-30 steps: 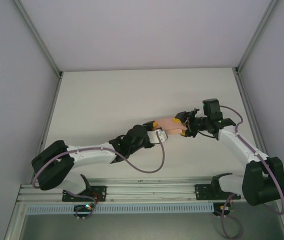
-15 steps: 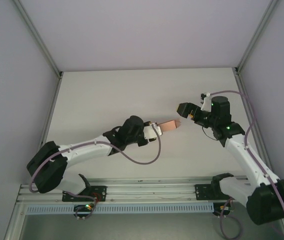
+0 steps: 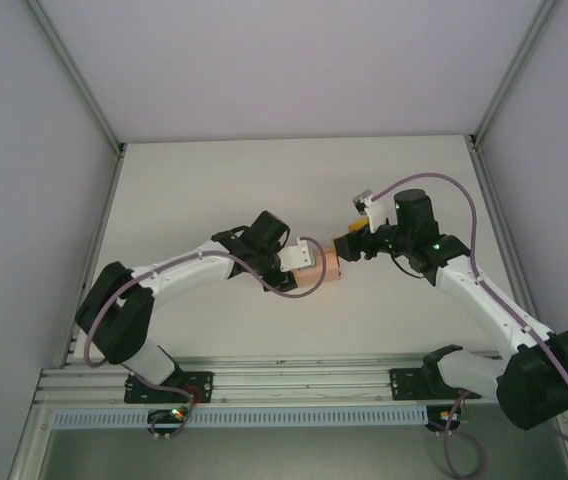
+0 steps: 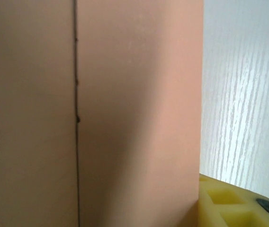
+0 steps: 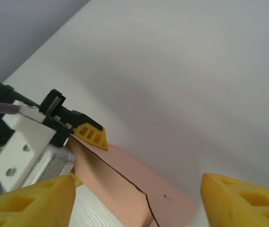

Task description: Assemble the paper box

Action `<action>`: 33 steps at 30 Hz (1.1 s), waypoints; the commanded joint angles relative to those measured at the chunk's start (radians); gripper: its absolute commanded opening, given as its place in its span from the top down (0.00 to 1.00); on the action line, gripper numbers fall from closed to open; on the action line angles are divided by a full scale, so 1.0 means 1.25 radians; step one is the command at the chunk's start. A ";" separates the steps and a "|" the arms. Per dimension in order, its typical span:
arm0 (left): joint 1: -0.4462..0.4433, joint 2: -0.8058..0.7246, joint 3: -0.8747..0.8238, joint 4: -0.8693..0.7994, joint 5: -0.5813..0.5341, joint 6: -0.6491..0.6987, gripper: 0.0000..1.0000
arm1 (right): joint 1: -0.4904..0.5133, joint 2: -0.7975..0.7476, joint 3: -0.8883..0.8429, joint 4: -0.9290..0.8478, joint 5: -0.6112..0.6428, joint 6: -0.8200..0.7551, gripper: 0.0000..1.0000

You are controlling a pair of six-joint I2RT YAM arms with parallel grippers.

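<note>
Left gripper (image 3: pixel 314 271) pinches the box (image 3: pixel 330 264) by 1 end, near the bench's (image 3: pixel 214 180) middle, well apart from every edge. Right gripper (image 3: pixel 348 246), its 2 fingers (image 5: pixel 32 201) spread, sits just beside the box's other end.

— The overhead view looks evenly lit: soft, diffuse light, the white table (image 3: pixel 214 190) bright but free of glare, only faint shadows under the arms.

— And the left wrist view? The paper box (image 4: pixel 134 94) is too close to the lens and quite soft (a dim band shades its middle).

— The table grain beside it is brighter, slightly washed out.

— In the right wrist view the fingers (image 5: pixel 30 201) of the right gripper (image 5: pixel 133 202) are blurred, and the box's near side lies in shadow.
</note>
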 commanded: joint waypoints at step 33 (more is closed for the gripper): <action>-0.017 0.099 0.103 -0.153 -0.024 0.041 0.54 | 0.062 0.136 0.095 -0.257 0.159 -0.111 0.69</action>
